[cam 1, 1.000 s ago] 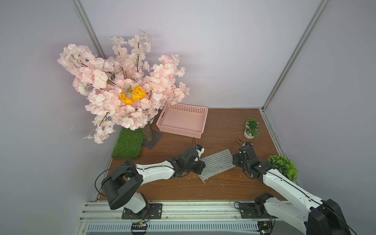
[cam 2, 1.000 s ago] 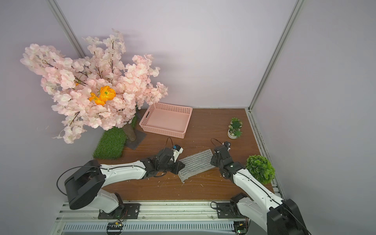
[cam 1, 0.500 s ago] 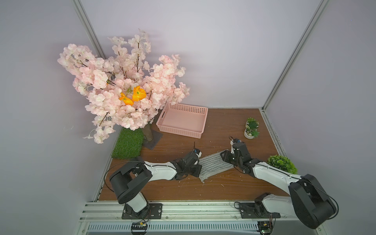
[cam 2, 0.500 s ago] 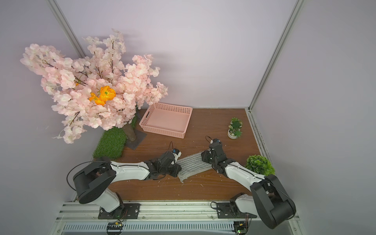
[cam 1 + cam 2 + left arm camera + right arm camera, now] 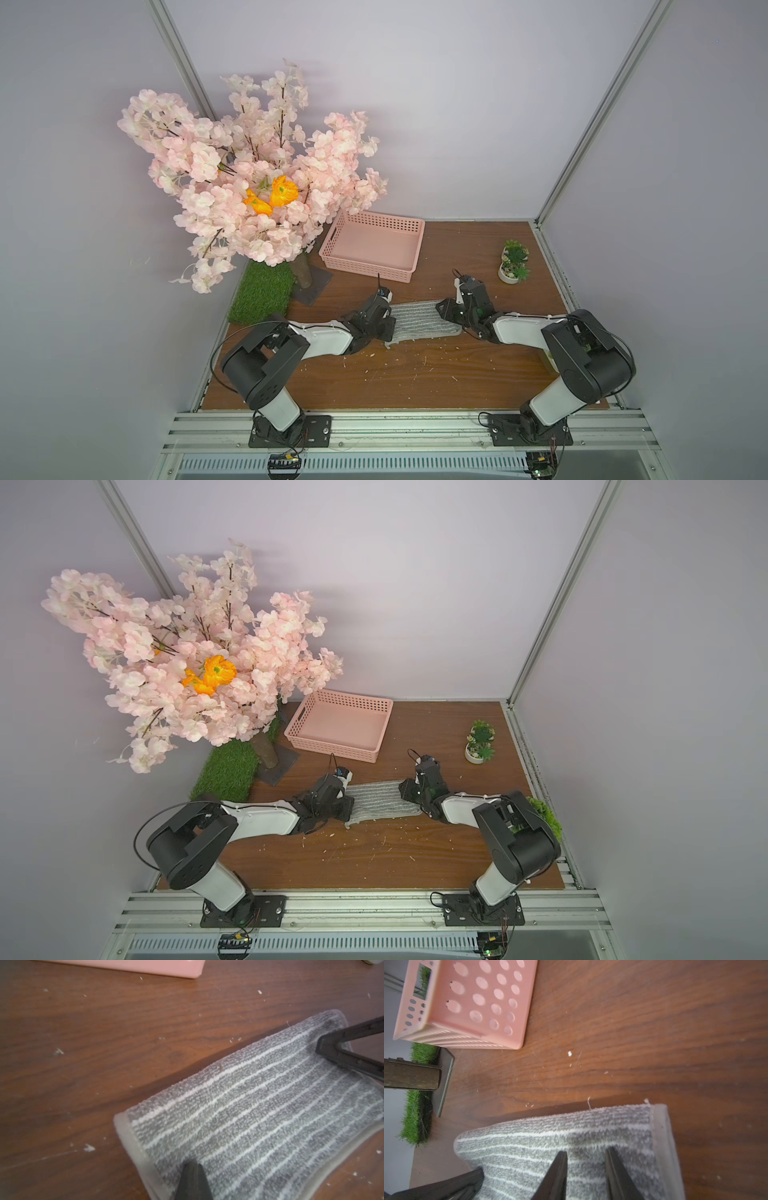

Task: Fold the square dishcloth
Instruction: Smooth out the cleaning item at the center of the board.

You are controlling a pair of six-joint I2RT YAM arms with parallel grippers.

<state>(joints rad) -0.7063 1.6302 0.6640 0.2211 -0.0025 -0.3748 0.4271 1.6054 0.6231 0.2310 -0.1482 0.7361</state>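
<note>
Pinning left end of square dishcloth with left gripper, closed, empty; folded flat near pink basket. Just swung onto right end: right gripper, jaws part-open, narrowing, nothing held. Likely creasing before next fold.

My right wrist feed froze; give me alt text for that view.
A folded grey striped dishcloth lies on the wooden table, the right gripper over it with jaws apart. A pink basket stands beyond.
</note>
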